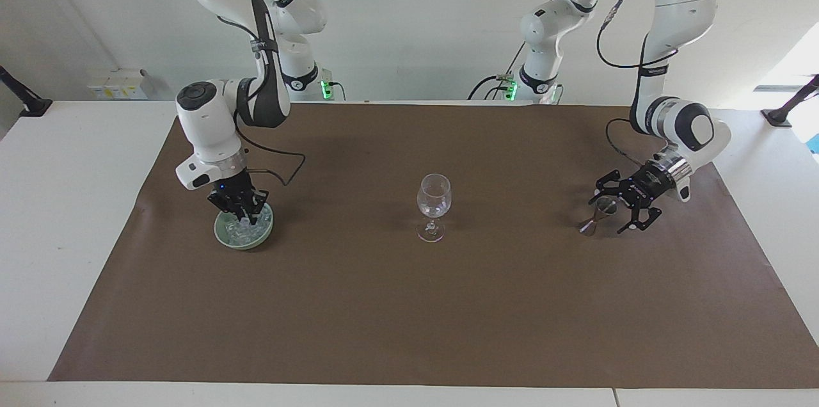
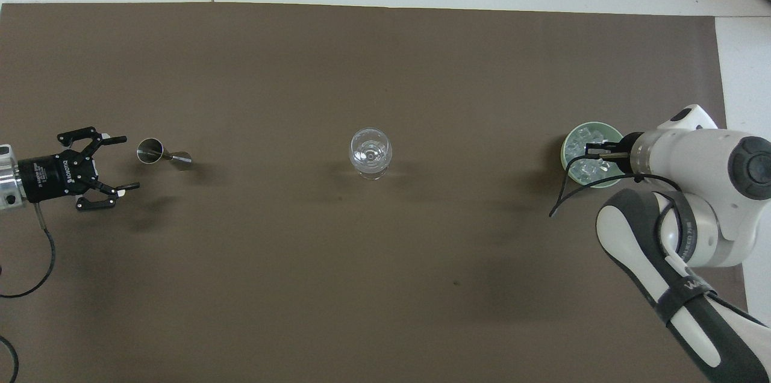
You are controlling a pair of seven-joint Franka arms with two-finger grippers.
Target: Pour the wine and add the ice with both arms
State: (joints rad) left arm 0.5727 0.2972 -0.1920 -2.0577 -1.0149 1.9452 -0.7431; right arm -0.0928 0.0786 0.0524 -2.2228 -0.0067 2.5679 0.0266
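Left jaws: we see them spread wide and holding nothing.
Left gripper [image 2: 123,163]: low over the brown mat [image 2: 385,286], just beside the metal jigger [image 2: 150,150] and apart from it, on the jigger's left-arm-end side; in the facing view [image 1: 609,205] the jigger sits at about 8 o'clock from the gripper body.
Jigger: a small double-ended steel measure [image 1: 599,215] standing on the mat, well apart from the wine glass, at 9 o'clock from it in the overhead view.
Right jaws: we cannot tell how they stand; the tips are down among the cubes.
Right gripper [image 1: 246,215]: pointing down into the green bowl [image 1: 225,238], at 3 o'clock from the wine glass in the overhead view [image 2: 593,155].
Ice [image 2: 580,140]: a heap of clear cubes in the bowl, at the right arm's end of the mat.
Wine glass [image 1: 434,197]: upright at the mat's middle, between jigger and bowl; we see no ice in it [image 2: 370,152].
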